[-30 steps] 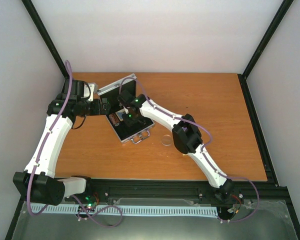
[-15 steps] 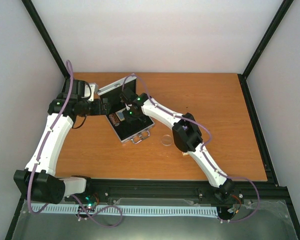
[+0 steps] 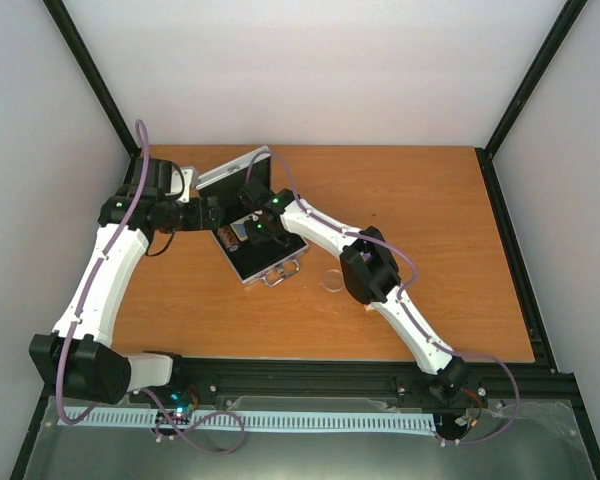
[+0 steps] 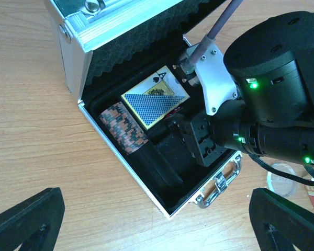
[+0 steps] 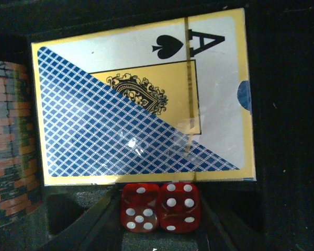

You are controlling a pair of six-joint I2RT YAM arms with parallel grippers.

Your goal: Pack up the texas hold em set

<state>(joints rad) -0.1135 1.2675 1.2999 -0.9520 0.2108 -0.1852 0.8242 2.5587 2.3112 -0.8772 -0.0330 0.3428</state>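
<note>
1. L end effector [image 4: 154, 192]: released, fingers spread wide, nothing between them. Hung above the open case [image 4: 123, 159], which sat on the counter [image 3: 430, 220] left of centre, lid up.
2. Chip stack [image 4: 123, 128] lay in its slot on the case's left side. Blue-yellow card pack [image 4: 154, 99] lay flat just beside it, ace face up.
3. R end effector [image 5: 159, 225]: down inside the case, letting go of the red dice [image 5: 159, 206], two side by side, just off the pack's near edge.
4. Step in hand, prob.: seat the dice in a lining recess. To do it well: line up over the recess, lower straight, don't nudge the pack or chips, let go only once the dice are bottomed, then lift vertically.
5. Clear disc [image 3: 332, 281] lay out on the counter, right of the case handle, not yet packed. Red pack: couldn't confirm.
</note>
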